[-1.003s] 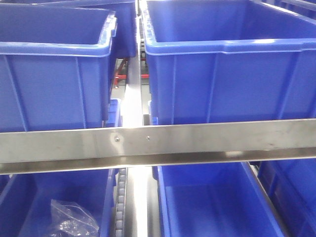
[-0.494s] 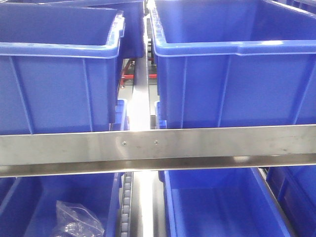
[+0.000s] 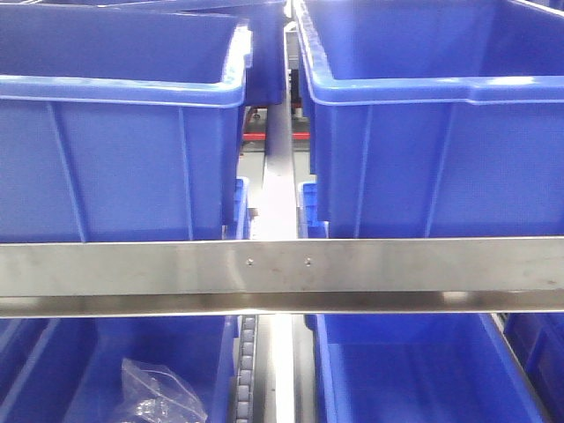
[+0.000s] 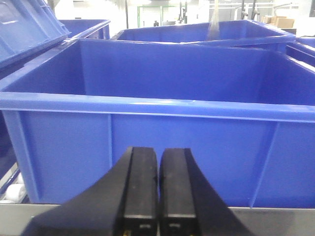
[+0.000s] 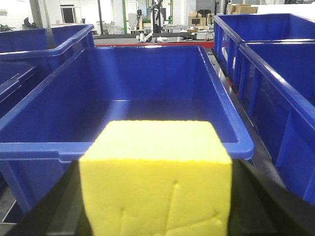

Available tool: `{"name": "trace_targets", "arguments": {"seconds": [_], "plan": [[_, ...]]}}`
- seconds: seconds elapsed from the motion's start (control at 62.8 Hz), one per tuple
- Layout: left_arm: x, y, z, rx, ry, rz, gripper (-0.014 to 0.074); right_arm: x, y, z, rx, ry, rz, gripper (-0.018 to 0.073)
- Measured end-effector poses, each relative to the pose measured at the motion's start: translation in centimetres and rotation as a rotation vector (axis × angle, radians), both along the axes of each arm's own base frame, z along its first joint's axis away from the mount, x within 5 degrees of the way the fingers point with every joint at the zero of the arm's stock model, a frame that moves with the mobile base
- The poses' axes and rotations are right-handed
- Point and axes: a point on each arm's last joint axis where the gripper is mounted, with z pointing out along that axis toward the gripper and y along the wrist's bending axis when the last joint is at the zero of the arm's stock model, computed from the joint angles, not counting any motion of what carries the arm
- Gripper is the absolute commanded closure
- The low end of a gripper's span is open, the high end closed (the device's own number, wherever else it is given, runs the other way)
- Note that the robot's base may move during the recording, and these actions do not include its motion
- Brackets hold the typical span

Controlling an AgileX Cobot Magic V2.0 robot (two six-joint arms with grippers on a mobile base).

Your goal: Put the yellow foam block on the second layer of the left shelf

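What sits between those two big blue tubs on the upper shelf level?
In the front-facing view, a bare metal divider strip runs back through the gap between the left blue tub and the right blue tub. Nothing else is lodged there.

Warehouse: blue bins (image 3: 115,132), metal shelving (image 3: 282,275)

Two bins sit side by side on the upper shelf, left bin (image 3: 115,150) and right bin (image 3: 432,141), behind a rail (image 3: 282,273). Below left, a bag (image 3: 163,397) lies in a lower bin (image 3: 53,370).
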Motion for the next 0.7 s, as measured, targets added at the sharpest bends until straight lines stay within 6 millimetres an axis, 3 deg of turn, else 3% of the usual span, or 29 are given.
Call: {"name": "trace_targets", "arguments": {"seconds": [0.51, 0.701], "plan": [[0.0, 0.0, 0.0, 0.000, 0.000, 0.000, 0.0472, 0.0, 0.0, 0.5, 0.042, -0.057, 0.001, 0.0055], [0.0, 0.0, 0.0, 0.000, 0.000, 0.000, 0.0472, 1.5, 0.0, 1.2, 0.059, 0.041, 0.001, 0.0055]]}}
